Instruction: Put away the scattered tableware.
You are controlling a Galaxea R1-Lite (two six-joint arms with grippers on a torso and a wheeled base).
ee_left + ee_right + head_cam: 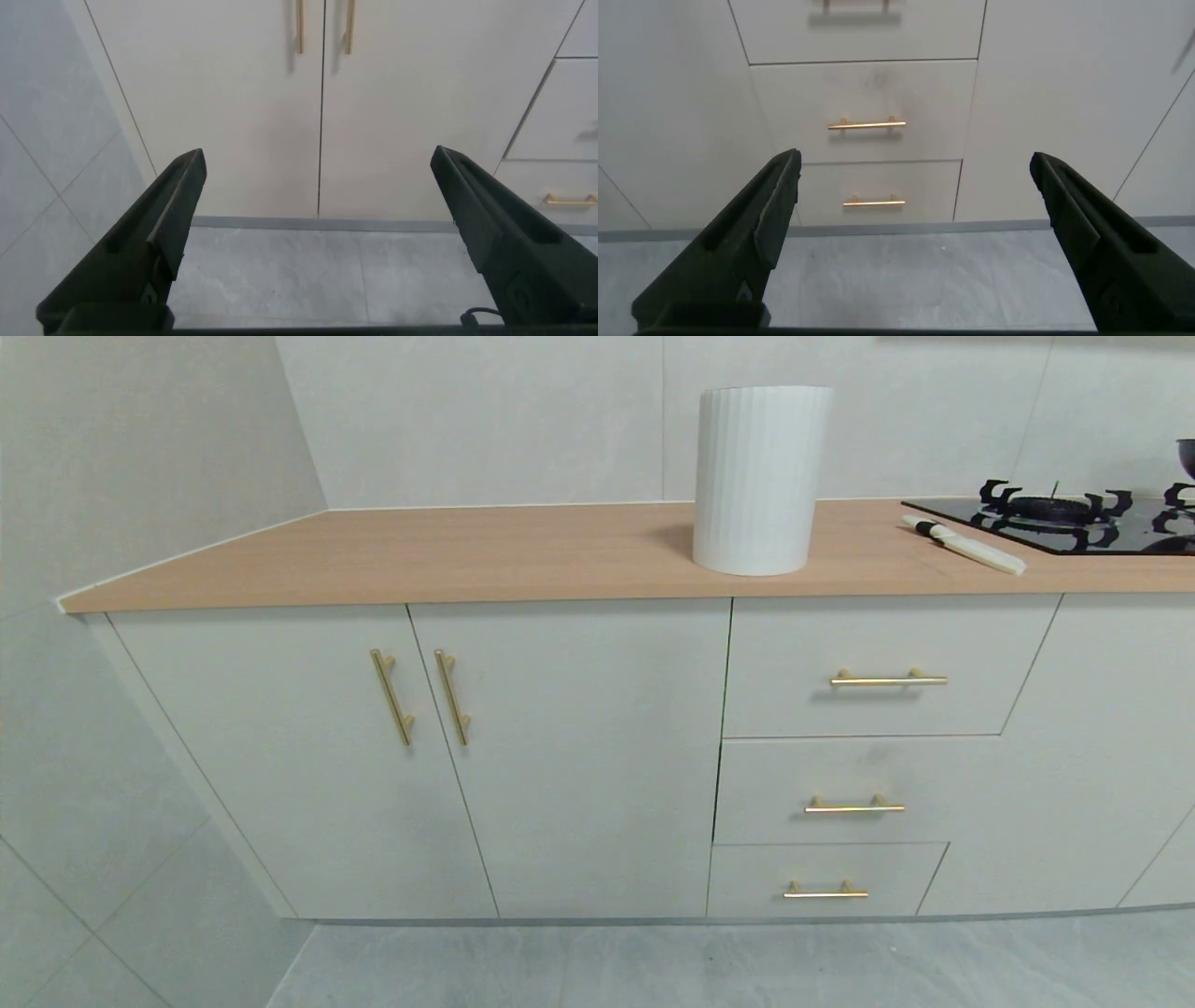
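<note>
- On the wooden tabletop, a pale utensil lies between the white ribbed holder and the hob.
- Left pincer gapes wide, empty, facing cabinet doors.
- Right pincer likewise, facing drawers.

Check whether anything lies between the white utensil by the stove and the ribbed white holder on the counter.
Nothing visible does. The white utensil lies beside the stove, and only bare countertop separates it from the ribbed holder standing to its left.
</note>
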